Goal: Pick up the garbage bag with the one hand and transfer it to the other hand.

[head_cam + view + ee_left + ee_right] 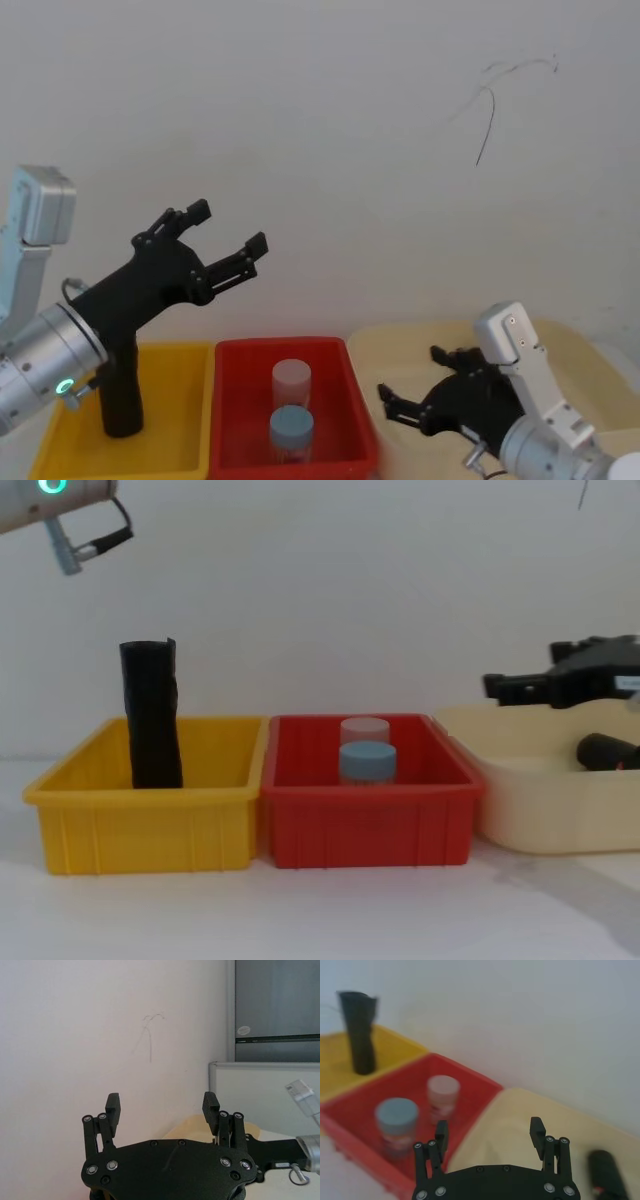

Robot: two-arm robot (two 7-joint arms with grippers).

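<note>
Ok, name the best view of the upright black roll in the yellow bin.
Chest view: the garbage bag stands unobstructed, side-on, in the yellow bin. Head view: the left gripper overlaps its top. Right wrist view: far off.

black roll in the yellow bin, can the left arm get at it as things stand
Probably yes. The roll stands upright in the yellow bin with its top uncovered. The left gripper hangs higher up close by, fingers open; it would only need to tip down.
</note>
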